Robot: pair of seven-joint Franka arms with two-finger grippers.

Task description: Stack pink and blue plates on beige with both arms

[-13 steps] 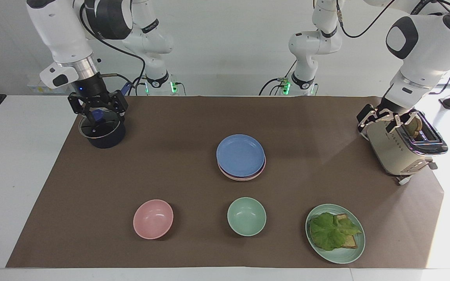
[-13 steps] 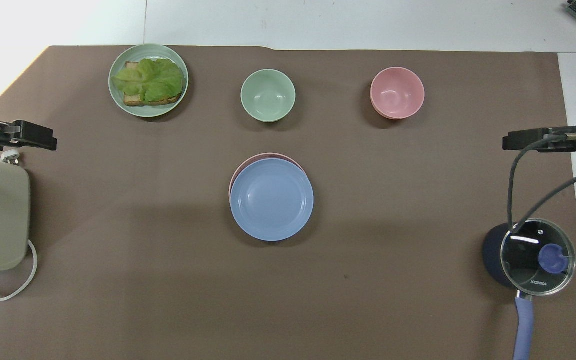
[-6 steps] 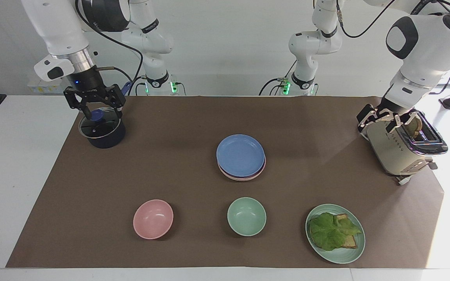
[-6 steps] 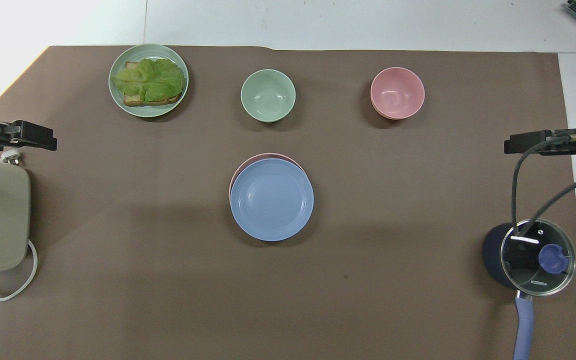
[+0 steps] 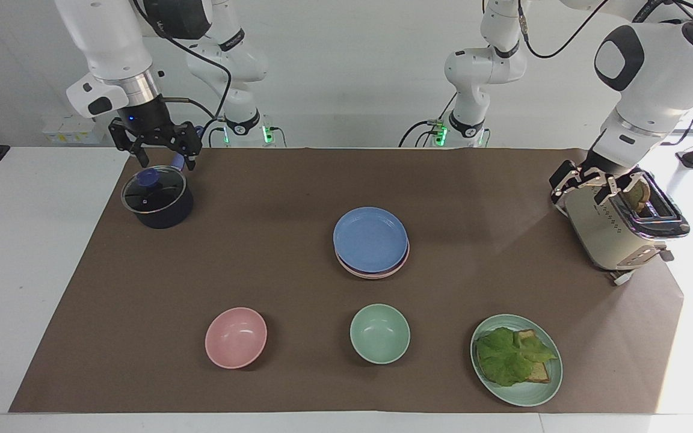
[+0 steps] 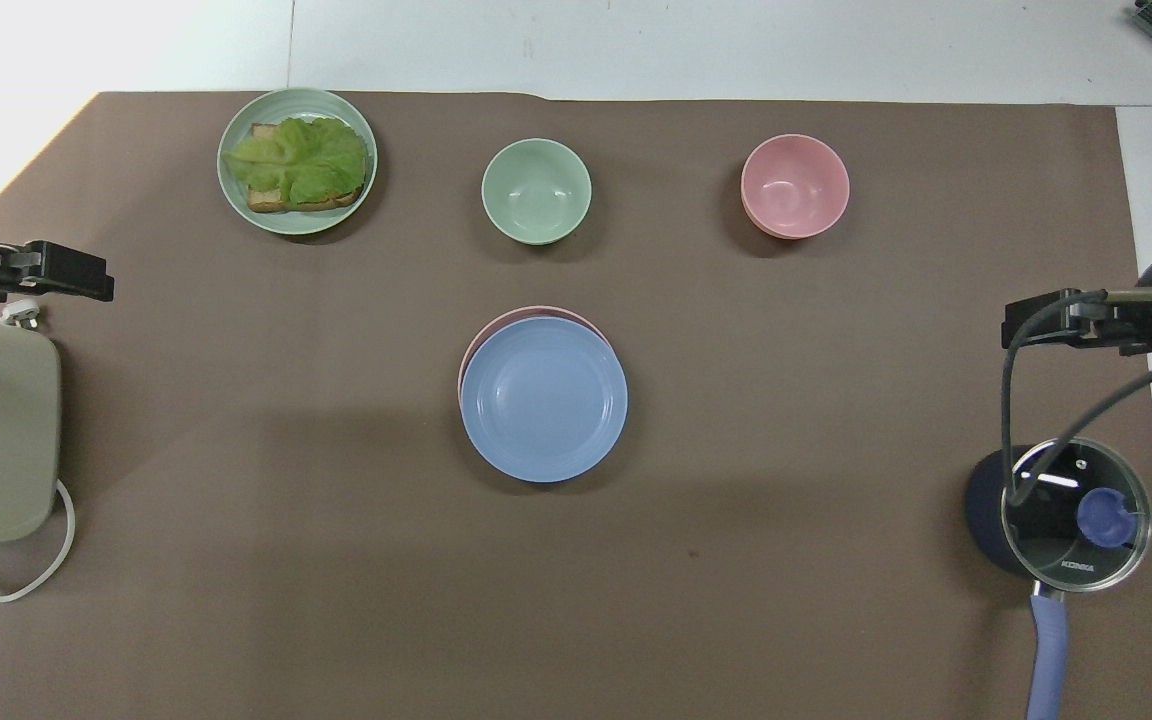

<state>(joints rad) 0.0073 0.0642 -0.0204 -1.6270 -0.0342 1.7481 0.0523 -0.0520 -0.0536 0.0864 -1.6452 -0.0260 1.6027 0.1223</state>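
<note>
Facing view shows the right gripper (image 5: 158,161) raised over the dark lidded pot (image 5: 157,207) at the right arm's end of the table, fingers spread apart and holding nothing. The left gripper (image 5: 590,185) hangs against the cream toaster (image 5: 617,225) at the left arm's end, its fingers also apart and empty. One word can be read: KONKA on the pot's glass lid (image 6: 1076,515).

Mid-mat sits one stack of plates: the blue plate (image 5: 370,239) on top, the pink plate (image 5: 376,272) showing only as a rim beneath it. Whether a beige plate lies under them cannot be told.

Along the mat's (image 5: 262,270) edge farthest from the robots stand two bowls, one pink bowl (image 5: 236,337) and one green bowl (image 5: 379,333), plus one mint-green plate (image 5: 516,359) carrying lettuce and toast toward the left arm's corner.
</note>
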